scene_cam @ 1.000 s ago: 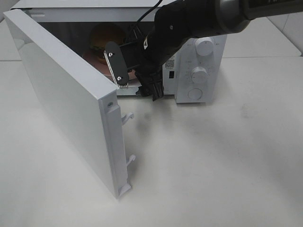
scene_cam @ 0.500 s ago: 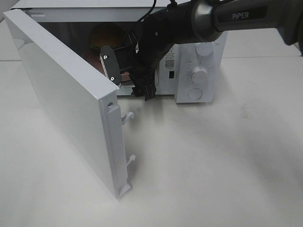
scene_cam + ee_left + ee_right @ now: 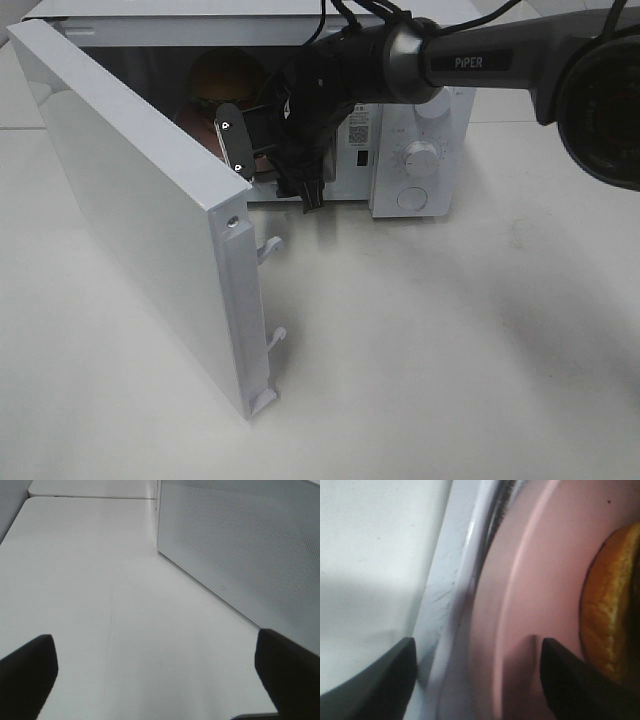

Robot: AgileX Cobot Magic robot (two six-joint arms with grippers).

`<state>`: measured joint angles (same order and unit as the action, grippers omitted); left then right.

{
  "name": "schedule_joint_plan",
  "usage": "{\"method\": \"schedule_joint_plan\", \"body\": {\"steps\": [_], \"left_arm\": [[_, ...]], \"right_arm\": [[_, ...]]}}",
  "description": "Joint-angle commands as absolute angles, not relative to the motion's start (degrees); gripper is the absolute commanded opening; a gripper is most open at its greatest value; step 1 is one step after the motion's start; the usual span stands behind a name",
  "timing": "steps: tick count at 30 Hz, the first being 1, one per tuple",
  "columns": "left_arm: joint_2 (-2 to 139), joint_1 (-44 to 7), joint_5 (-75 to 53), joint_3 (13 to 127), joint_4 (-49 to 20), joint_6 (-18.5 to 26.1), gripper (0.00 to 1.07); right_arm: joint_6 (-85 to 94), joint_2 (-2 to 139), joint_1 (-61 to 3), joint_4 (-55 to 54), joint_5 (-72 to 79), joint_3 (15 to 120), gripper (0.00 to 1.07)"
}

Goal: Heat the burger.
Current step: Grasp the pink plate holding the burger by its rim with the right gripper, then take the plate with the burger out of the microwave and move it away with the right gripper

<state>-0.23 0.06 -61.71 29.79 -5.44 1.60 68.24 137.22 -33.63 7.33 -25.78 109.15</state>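
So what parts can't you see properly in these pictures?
- Burger: high view, dim inside the microwave and partly hidden by the right arm; right wrist view cuts it off at the edge.
- Pink plate: blurred in the right wrist view.
- Dial markings: too small.
- Left gripper: fingertips only.

White table (image 3: 450, 330) with a microwave (image 3: 415, 150) on it

The microwave stands at the far edge, its door (image 3: 130, 210) swung wide open over the tabletop toward the near left.
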Motion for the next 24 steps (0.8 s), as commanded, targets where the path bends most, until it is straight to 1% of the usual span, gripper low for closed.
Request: {"method": "schedule_joint_plan", "body": {"steps": [1, 2, 3, 4, 5, 6, 7, 19, 24], "left_arm": [[-0.52, 0.34, -61.36, 29.62, -5.73, 1.60, 1.00], [-0.52, 0.34, -61.36, 29.62, -5.73, 1.60, 1.00], [-0.52, 0.34, -61.36, 29.62, -5.73, 1.60, 1.00], [-0.52, 0.34, -61.36, 29.62, -5.73, 1.60, 1.00], [-0.52, 0.34, -61.36, 29.62, -5.73, 1.60, 1.00], [-0.52, 0.34, -61.36, 29.62, -5.73, 1.60, 1.00], [-0.52, 0.34, -61.36, 29.62, -5.73, 1.60, 1.00], [-0.52, 0.34, -61.36, 29.62, -5.67, 1.60, 1.00], [-0.52, 0.34, -61.36, 29.62, -5.73, 1.60, 1.00]], "right_arm": [[68.30, 137.51, -33.17, 7.56, -25.27, 110.01, 0.49], [68.53, 137.51, -33.17, 7.56, -25.27, 110.01, 0.35], [68.53, 137.51, -33.17, 7.56, -25.27, 110.01, 0.35], [68.53, 137.51, -33.17, 7.56, -25.27, 110.01, 0.27], [68.53, 137.51, -33.17, 7.56, -25.27, 110.01, 0.11], [68.53, 137.51, -33.17, 7.56, -25.27, 110.01, 0.11], [68.53, 137.51, -33.17, 7.16, -25.44, 110.01, 0.00], [70.93, 136.36, -34.49, 5.39, -30.31, 109.89, 0.00], [72.82, 134.65, -35.18, 4.64, -31.11, 108.06, 0.00]]}}
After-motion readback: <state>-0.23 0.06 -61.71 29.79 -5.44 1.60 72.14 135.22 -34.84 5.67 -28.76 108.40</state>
